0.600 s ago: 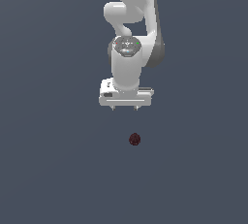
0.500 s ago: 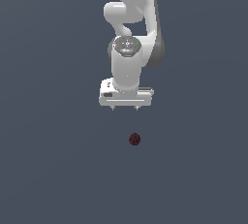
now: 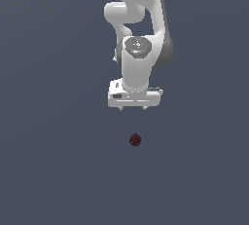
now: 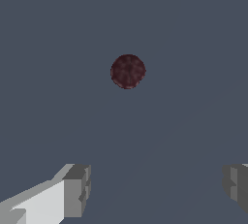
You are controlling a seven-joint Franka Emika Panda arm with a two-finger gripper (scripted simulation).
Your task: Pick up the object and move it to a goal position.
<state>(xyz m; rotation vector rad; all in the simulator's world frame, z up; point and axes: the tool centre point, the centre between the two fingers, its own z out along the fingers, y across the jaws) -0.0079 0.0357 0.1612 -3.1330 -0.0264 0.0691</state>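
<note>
Maroon ball (image 3: 135, 140) | clear of hand (image 3: 133, 107) | fingers (image 4: 76, 190) spread

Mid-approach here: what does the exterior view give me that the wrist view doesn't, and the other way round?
Only the exterior view shows the white arm's links and the whole white gripper, with the small dark maroon ball lying apart from it on the grey floor.

Only the wrist view shows the two grey fingertips spread wide apart with nothing between them, and the ball's faintly mottled surface.

Both show the ball on the plain grey floor, untouched and not yet between the fingers.
</note>
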